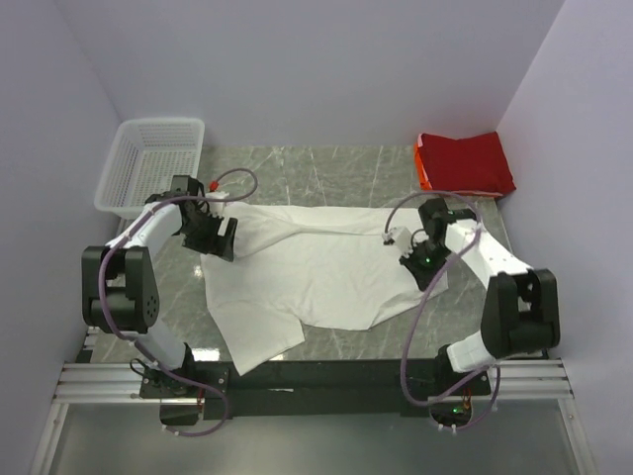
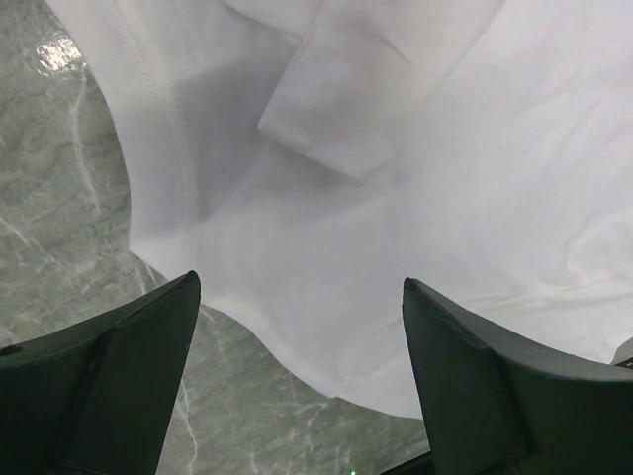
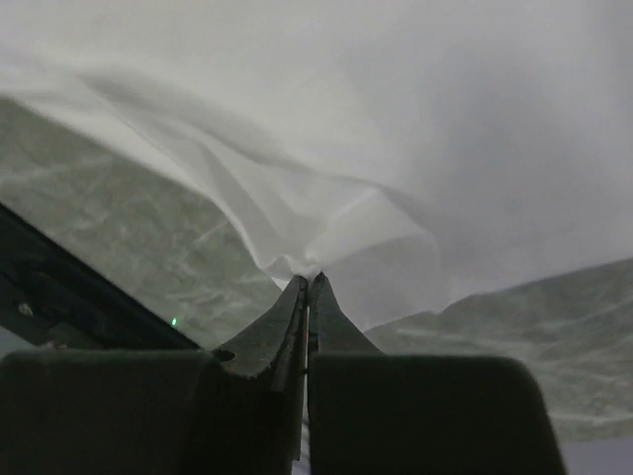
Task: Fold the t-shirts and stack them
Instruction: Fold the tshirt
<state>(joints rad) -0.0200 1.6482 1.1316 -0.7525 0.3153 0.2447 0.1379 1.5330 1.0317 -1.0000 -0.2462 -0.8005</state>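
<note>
Look, right hand [image 3: 309, 282] pinched shut on the white t-shirt [image 1: 316, 267] at overhead frame right, left hand [image 2: 300, 281] gaping empty mid-left; limp, light cloth, probably best held by hems.

The white t-shirt [image 1: 316, 272] is lying spread and rumpled between the left claw [image 1: 220, 240] and the right claw [image 3: 309, 285], which is pinching its edge. The red t-shirt [image 1: 465, 163] is lying folded beyond the right claw.

Your table [image 1: 336, 173] has a grey-green marbled top. You have the white t-shirt [image 1: 326, 267] spread rumpled across its middle, a corner reaching the near edge, the red t-shirt [image 1: 465, 163] folded at the far right corner, and a white mesh basket [image 1: 148, 158] at the far left corner
</note>
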